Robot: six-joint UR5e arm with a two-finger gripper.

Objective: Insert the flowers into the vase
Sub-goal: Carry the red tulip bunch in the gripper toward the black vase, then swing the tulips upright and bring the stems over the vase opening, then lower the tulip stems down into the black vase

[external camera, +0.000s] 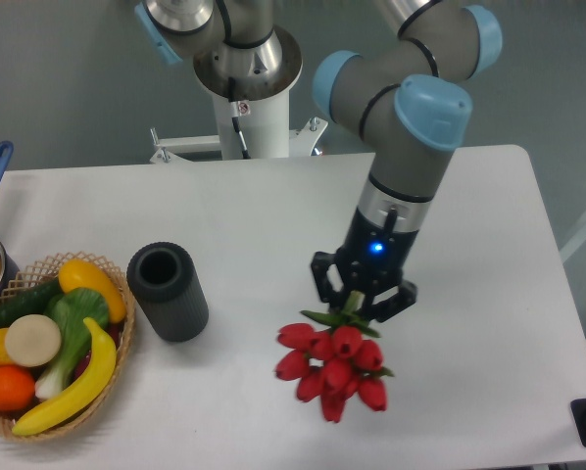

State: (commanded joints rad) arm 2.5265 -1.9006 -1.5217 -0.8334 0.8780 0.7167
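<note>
Camera view: gripper (358, 300) jaws clenched on green stems of the flowers (334, 364), red buds hanging down above the table (273, 211), probably not touching it. Vase (167, 290) stands upright, well apart to their left, beside a wicker basket (117, 364).

You see the vase (168, 291) on the table (273, 211), just right of the basket (117, 364) at the left edge. The flowers (334, 366) hang below the gripper (357, 305), well right of the vase, nearer you
</note>
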